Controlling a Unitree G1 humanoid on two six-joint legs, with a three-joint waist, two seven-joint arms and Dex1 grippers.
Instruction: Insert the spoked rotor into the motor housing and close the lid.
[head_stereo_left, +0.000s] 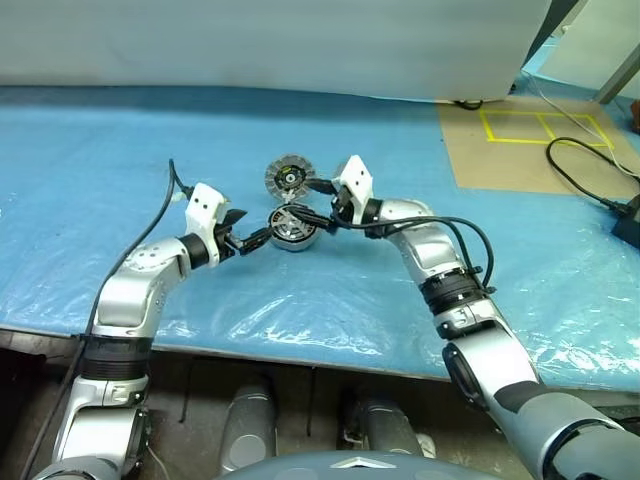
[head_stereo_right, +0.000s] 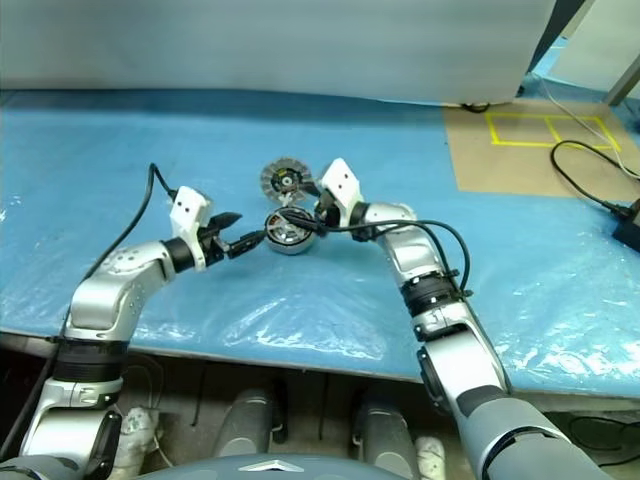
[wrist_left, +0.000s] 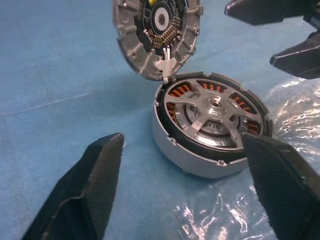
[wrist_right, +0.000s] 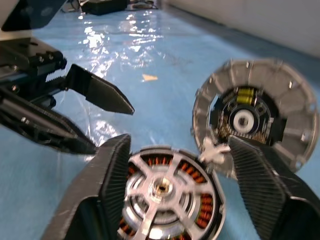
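Looking down: we see the housing (head_stereo_left: 293, 228) on the desk's blue sheet (head_stereo_left: 120, 180), mid-desk, between both pincers.
Rotor: we see the rotor (wrist_left: 215, 114) already seated inside the housing, silver spokes up, copper windings showing between them.
Lid: the lid (head_stereo_left: 289, 178) lies just behind the housing, its edge touching the housing's far rim, inner side with a circuit board facing us; a small white clip (wrist_left: 165, 65) sits where the two meet.
Left pincer: the left pincer (head_stereo_left: 252, 239) is spread, just beside the housing's left side, one finger to each side, gripping nothing.
Right pincer: the right pincer (wrist_right: 177, 195) is spread too, its fingers straddling the housing from the right, near the lid's edge; we cannot tell whether they touch.
In the way: the lid is off, so the housing is uncovered.
Around: clear wrinkled plastic (head_stereo_left: 300, 315) over the sheet's near part; brown board (head_stereo_left: 530, 150) with yellow tape and a black cable (head_stereo_left: 580, 185) far right.
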